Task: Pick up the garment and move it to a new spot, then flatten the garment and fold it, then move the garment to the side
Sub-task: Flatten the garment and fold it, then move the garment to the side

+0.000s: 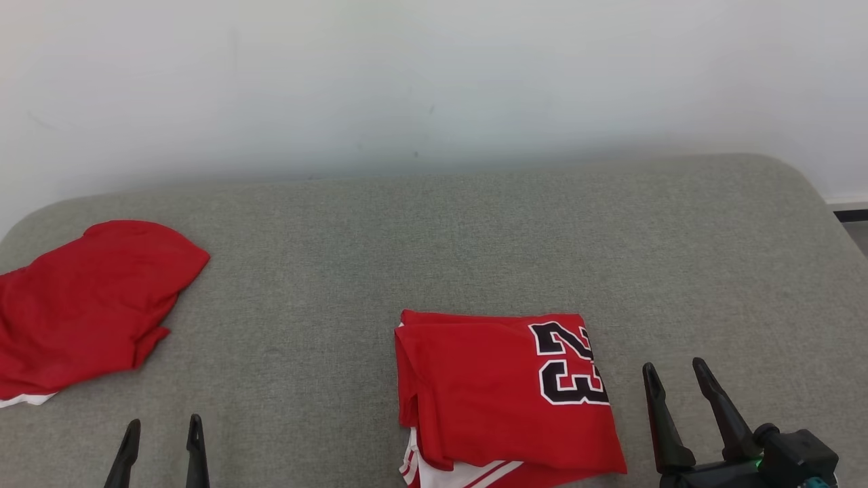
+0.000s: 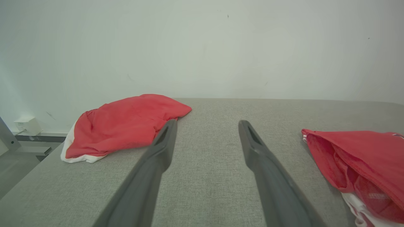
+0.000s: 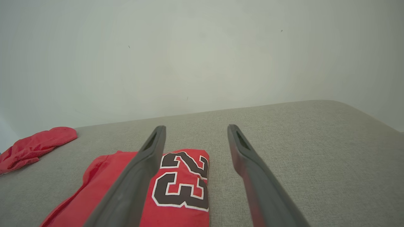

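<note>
1. Two long-fingered dark grippers sit nearest in the head view, the left gripper (image 1: pixel 165 423) at the lower left and the right gripper (image 1: pixel 674 367) at the lower right; each has its jaws spread wide with nothing between them
2. Just left of the right gripper, and apart from it, lies the red mesh jersey (image 1: pixel 502 393) with a black 23 edged in white. It is folded into a squarish packet on the near middle of the surface, and a white striped hem (image 1: pixel 447 474) pokes out at its near edge
3. Folding looks finished, so the step in hand is probably carrying that packet to the side
4. To do it well, I would bring the grippers to opposite edges, slide one finger of each low under every layer and pinch through the whole stack. The left wrist view shows the jersey (image 2: pixel 356 157) gaping loosely along the edge that faces the left gripper (image 2: pixel 207 123)
5. Lift only slightly, and keep both grippers level and evenly spaced so the fold does not sag open
6. Beyond the packet, the grey woven cushion top (image 1: pixel 475 237) stretches away to the right, which looks the likelier place to set down
7. Farther off, at the left edge, a loose red garment (image 1: pixel 88 305) with white trim lies crumpled; keep the packet well apart from it
8. Behind everything stands a pale wall (image 1: pixel 434 81)
</note>
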{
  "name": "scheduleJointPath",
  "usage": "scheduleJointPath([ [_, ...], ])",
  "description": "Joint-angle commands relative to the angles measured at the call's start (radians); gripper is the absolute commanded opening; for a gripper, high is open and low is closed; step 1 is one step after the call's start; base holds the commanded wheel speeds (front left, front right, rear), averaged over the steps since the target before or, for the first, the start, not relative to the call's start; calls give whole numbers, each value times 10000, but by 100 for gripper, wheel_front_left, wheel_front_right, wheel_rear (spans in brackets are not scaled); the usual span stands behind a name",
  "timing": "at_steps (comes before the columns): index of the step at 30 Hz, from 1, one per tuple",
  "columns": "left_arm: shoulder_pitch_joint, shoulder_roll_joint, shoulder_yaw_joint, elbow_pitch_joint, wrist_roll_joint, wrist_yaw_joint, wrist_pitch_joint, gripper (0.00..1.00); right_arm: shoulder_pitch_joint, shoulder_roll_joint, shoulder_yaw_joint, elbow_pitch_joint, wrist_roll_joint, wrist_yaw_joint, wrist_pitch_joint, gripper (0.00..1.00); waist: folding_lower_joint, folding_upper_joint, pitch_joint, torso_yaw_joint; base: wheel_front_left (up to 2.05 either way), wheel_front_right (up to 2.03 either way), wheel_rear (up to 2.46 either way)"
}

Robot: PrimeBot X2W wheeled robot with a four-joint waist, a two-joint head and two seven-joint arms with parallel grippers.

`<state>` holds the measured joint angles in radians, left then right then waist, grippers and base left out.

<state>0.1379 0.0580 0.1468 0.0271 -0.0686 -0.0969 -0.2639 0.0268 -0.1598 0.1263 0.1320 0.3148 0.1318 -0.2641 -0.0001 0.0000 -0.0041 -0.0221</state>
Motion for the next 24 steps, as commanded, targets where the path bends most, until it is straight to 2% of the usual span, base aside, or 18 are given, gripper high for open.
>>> scheduleJointPath([
  [1, 152, 58, -17, -46, 39, -4, -5, 100, 132, 21, -39, 31, -46, -24, -1, 100, 1, 0, -16, 86, 0, 0, 0],
  [24, 91, 1, -13, 42, -144, -46, -5, 100, -38, 34, 157, 387, -138, -24, 43, 100, 1, 0, -26, 157, 0, 0, 0],
])
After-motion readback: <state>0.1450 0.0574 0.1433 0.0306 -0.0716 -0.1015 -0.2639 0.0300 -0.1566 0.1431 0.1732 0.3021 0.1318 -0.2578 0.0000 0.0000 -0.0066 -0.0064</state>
